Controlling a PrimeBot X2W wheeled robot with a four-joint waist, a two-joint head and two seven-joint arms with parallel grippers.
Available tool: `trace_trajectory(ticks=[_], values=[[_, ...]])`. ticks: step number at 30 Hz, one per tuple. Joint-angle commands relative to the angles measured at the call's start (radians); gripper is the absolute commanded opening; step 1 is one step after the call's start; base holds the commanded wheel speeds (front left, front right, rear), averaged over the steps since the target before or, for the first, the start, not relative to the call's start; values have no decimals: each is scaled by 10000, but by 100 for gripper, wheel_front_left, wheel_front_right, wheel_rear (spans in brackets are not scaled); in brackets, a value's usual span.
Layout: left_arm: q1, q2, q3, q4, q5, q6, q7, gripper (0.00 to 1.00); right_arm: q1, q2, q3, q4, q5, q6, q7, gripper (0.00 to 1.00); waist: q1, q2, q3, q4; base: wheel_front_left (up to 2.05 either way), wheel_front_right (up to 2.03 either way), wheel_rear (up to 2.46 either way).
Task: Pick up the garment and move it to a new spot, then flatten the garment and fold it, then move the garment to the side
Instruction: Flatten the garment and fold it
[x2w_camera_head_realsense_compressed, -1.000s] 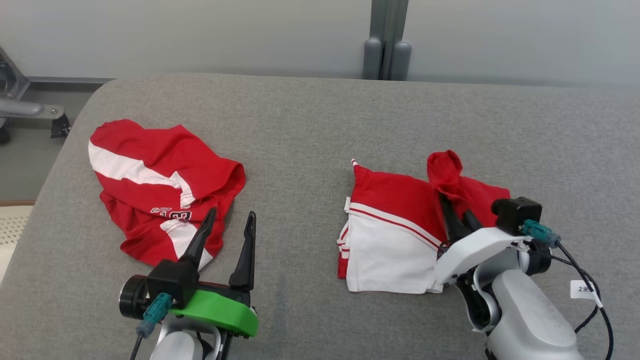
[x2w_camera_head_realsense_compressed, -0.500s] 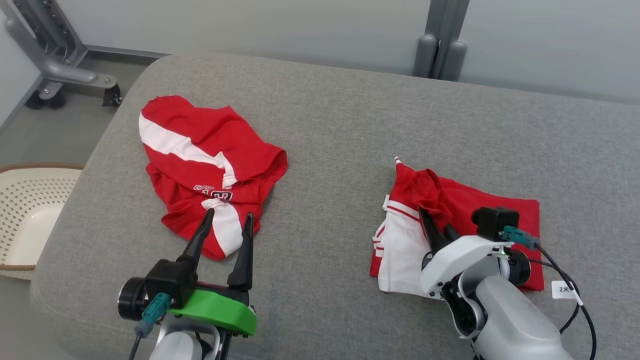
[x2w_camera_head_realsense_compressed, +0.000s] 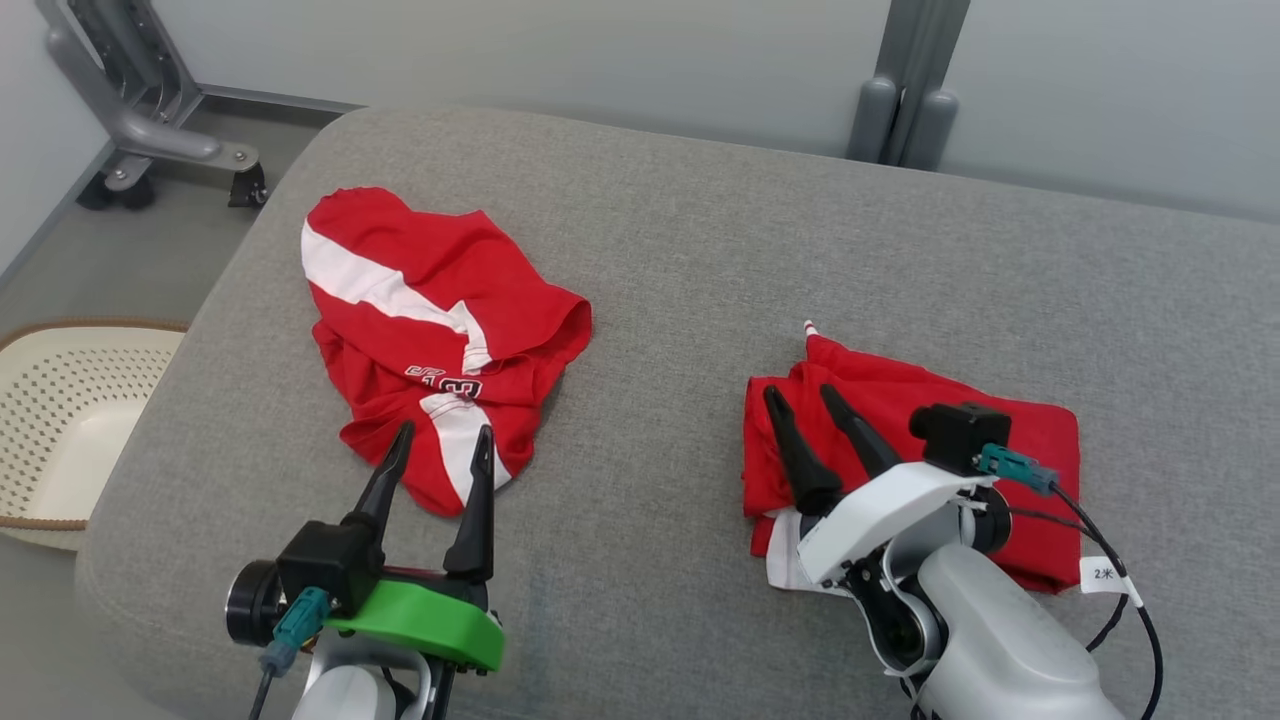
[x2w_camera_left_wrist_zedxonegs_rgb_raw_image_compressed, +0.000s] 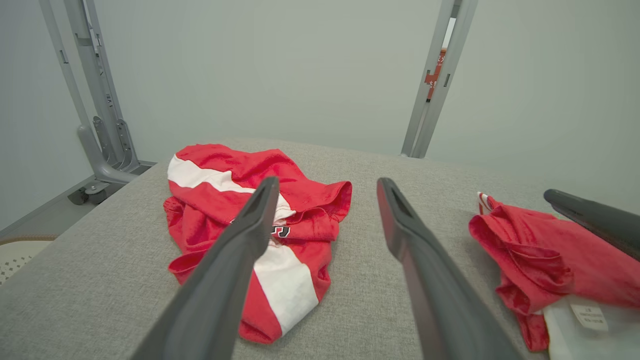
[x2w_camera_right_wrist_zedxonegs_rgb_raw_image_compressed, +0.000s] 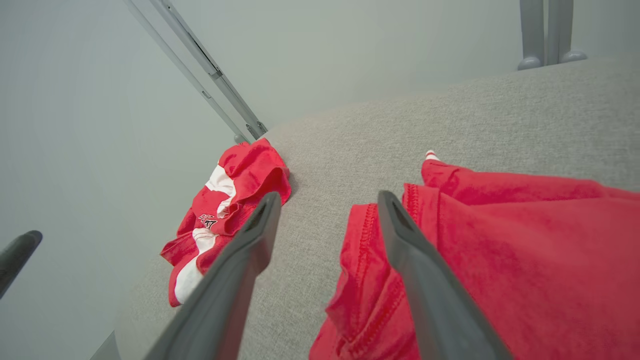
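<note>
Head view: grey cushion (x2w_camera_head_realsense_compressed: 680, 300) with a rounded left corner; past that edge, on the floor, stand a perforated basket (x2w_camera_head_realsense_compressed: 60, 420) and a wheeled metal frame (x2w_camera_head_realsense_compressed: 150, 140). The folded garment (x2w_camera_head_realsense_compressed: 1040, 450), red with white showing at its near-left corner, lies flat on the cushion's right half. The right gripper (x2w_camera_head_realsense_compressed: 798, 391) stands over its left edge, fingers spread, clasping nothing; in the right wrist view one finger crosses the hemmed edge, the other the cushion beside it. The left gripper (x2w_camera_head_realsense_compressed: 446, 430), likewise spread and empty, points at the near edge of a crumpled jersey (x2w_camera_head_realsense_compressed: 430, 290). A broad bare strip separates the two garments; bare cushion runs behind both to the far edge.
</note>
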Motion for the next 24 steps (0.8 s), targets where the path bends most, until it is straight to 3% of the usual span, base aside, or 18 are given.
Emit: trace_trajectory(ticks=[1, 10, 24], values=[[150, 13, 67, -14, -11, 34, -4, 100, 57, -53, -4, -168, -3, 0, -29, 100, 0, 0, -65, -190, 0, 0, 0], [93, 13, 180, -264, -145, 49, -4, 100, -63, -101, -902, -831, -1341, 0, -29, 100, 0, 0, -86, -1185, 0, 0, 0], [-117, 16, 394, -931, -234, 61, -4, 100, 1259, -1183, -2814, -2536, -4245, 0, -29, 100, 0, 0, 33, -2510, 0, 0, 0]])
